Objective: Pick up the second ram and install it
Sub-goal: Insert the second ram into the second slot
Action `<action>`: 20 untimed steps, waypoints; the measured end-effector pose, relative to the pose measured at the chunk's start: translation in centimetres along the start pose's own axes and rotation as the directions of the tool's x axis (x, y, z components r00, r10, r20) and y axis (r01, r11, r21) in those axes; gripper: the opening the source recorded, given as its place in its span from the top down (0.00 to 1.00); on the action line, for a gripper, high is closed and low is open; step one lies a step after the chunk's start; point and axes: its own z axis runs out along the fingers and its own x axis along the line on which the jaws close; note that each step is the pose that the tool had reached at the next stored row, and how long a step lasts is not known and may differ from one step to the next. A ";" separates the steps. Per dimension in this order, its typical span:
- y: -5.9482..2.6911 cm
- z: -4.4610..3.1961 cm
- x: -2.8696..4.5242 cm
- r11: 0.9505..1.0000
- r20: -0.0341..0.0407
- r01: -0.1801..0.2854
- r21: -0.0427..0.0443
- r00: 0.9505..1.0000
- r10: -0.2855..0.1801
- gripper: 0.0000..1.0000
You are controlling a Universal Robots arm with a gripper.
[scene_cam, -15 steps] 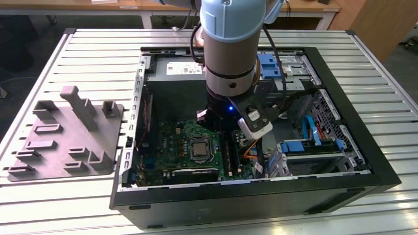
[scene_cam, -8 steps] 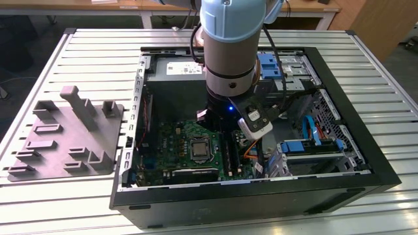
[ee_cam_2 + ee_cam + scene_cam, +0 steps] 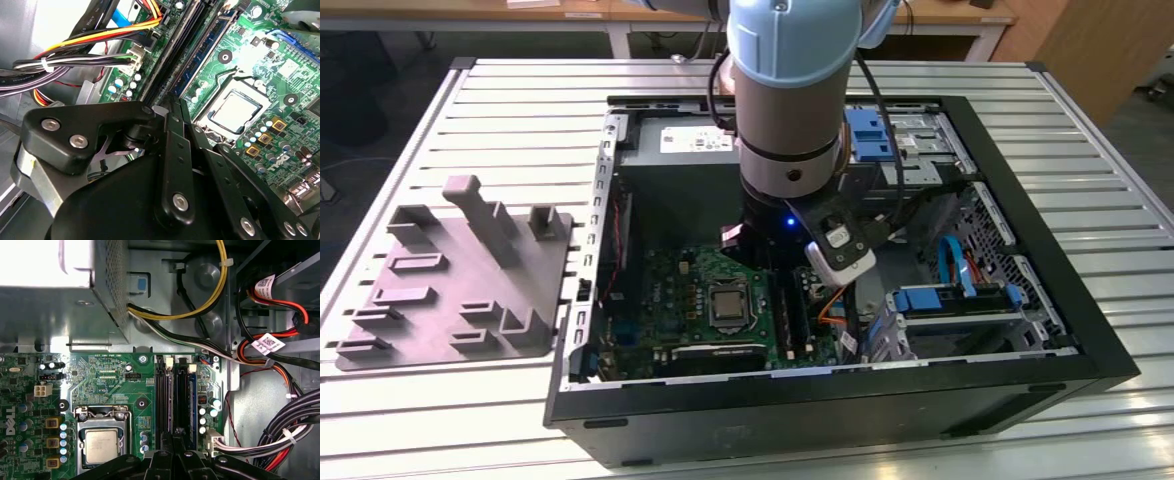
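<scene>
Progress stands at the seating stage, as far as can be judged: the grey tray (image 3: 534,270), at 9 o'clock of the computer case (image 3: 854,392) in the exterior view, carries no stick, and the arm (image 3: 787,100) reaches down into the case over the motherboard. The gripper (image 3: 172,437) sits right at the memory slots (image 3: 162,400), which lie at 3 o'clock of the processor socket (image 3: 724,300) in the exterior view. A long dark strip lying in the slot just ahead of the gripper is taken to be the second ram (image 3: 181,400); it appears down in the slot line, edge-on to the camera. Whether it is fully latched cannot be confirmed. The pincer is shut, but whether it is pinching the stick cannot be told, as the linkage covers the tips in both wrist views. The stick's long axis runs along the slots, roughly 12 to 6 o'clock in the exterior view, with its flat faces upright.
</scene>
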 end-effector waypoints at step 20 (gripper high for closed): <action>-0.01 -0.33 0.00 1.000 0.001 0.014 -0.002 1.000 -0.014 0.89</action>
